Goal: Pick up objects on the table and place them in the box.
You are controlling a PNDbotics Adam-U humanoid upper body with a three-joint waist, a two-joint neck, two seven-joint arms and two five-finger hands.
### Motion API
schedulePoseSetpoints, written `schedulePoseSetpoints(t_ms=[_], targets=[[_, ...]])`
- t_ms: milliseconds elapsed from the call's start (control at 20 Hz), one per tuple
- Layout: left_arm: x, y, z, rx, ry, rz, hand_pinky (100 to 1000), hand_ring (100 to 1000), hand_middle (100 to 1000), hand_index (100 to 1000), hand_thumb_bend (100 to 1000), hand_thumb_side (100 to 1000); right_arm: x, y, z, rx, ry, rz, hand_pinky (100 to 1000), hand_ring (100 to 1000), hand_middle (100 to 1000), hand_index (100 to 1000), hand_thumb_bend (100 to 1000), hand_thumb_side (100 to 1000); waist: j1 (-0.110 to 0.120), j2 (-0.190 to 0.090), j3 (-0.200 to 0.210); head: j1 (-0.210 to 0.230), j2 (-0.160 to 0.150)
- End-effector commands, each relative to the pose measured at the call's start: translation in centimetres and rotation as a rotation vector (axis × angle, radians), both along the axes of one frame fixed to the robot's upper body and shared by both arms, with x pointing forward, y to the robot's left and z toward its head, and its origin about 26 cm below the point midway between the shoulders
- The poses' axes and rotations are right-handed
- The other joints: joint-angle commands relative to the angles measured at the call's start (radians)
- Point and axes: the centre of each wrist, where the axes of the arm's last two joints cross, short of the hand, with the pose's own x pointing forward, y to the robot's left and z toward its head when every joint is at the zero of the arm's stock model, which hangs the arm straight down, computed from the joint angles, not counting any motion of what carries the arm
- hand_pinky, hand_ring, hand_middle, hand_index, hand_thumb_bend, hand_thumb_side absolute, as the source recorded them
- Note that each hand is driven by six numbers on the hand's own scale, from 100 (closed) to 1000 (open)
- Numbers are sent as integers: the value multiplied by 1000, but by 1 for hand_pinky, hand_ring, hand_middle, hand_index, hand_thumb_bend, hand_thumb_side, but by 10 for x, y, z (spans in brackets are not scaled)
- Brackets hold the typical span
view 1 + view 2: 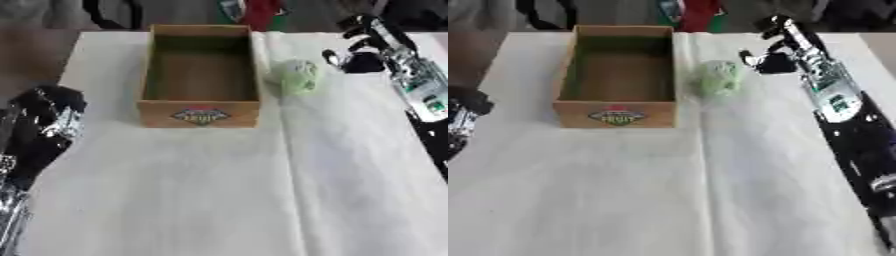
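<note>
A white cloth (219,190) covers the table. The wooden box (200,75) stands far-centre, a pale green object (297,76) just right. The right hand (773,59) hovers beside it, fingers curled, empty; the left hand (52,107) rests near-left, fingers unclear.

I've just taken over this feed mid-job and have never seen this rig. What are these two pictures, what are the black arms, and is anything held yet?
Both pictures come from one stereo camera in the robot's head, looking down at the table: the left eye view and the right eye view, same moment.

The black and silver limbs are the robot's own arms. The right robot hand reaches in from the upper right, close to a pale green round object but apart from it; whether its fingers are open is unclear. The left robot hand rests at the left edge, its fingers not clear.

A wooden box with a fruit label stands on the white cloth, left of the green object. Its inside looks empty. Nothing is held.
</note>
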Motion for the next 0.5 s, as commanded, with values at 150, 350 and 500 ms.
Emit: schedulePoseSetpoints(t_ms=[150,350,500], targets=[[-2,0,8,2,-28,-10,738,644,586,597,219,380,6,5,11,-45,-7,27,665,799,775,802,371,100,1,-20,2,-3,6],[-1,0,9,2,-30,-10,738,644,586,597,220,380,11,11,4,-58,34,61,678,809,785,806,395,100,0,-19,5,-2,5],[-1,0,9,2,-30,-11,738,644,586,597,220,379,14,18,1,-85,59,85,704,827,799,813,377,100,0,-19,8,-3,4]])
